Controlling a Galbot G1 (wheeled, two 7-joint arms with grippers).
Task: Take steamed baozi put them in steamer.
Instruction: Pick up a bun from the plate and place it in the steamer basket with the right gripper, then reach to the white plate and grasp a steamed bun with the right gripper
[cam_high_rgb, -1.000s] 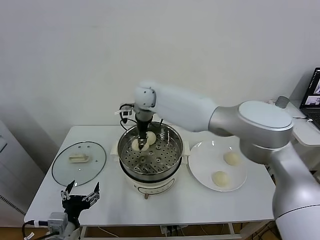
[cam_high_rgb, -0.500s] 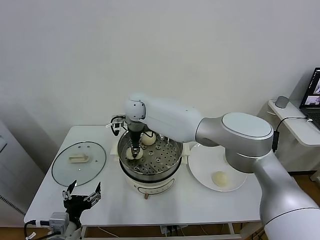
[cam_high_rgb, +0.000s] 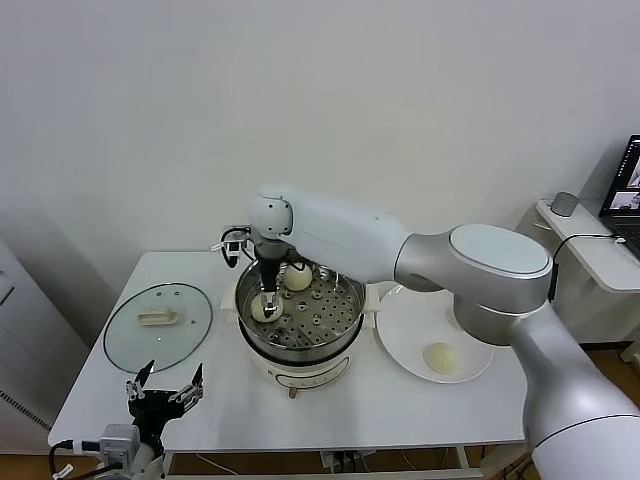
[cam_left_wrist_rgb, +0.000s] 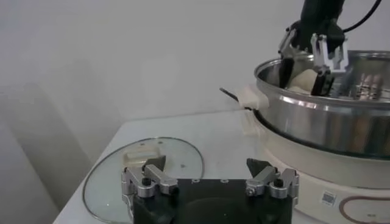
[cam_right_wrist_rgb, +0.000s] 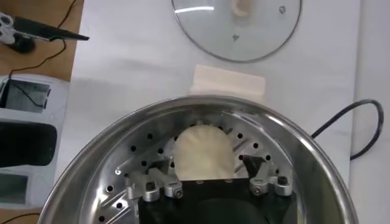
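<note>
The right gripper (cam_high_rgb: 267, 305) reaches down inside the steamer (cam_high_rgb: 335, 338), at its left side, with one steamed baozi (cam_high_rgb: 261, 309) directly beneath it on the perforated tray. In the right wrist view the fingers (cam_right_wrist_rgb: 148, 186) stand spread to either side of that baozi (cam_right_wrist_rgb: 203, 152), which sits between them on the tray; whether the fingertips touch the dough cannot be told, since the gripper body hides the near edge of the bun. From the left wrist view the same gripper (cam_left_wrist_rgb: 322, 64) shows above the pot rim, its lower tips cut off by the steel wall.

A second baozi (cam_high_rgb: 297, 279) lies just beyond and to the right of the right gripper, partly hidden behind the arm. A third baozi (cam_high_rgb: 438, 357) rests well off to the gripper's right on the white plate (cam_high_rgb: 400, 325), which stands beside the steamer on the bench (cam_high_rgb: 400, 405). A fourth bun cannot be made out anywhere.

The glass lid (cam_high_rgb: 158, 325) lies flat on the bench well to the gripper's left, beyond the pot's side handle (cam_right_wrist_rgb: 230, 82).

The left gripper (cam_high_rgb: 160, 396) hangs low at the near left edge of the bench, fingers (cam_left_wrist_rgb: 143, 181) wide apart and holding nothing, with the lid (cam_left_wrist_rgb: 116, 173) just ahead of it
</note>
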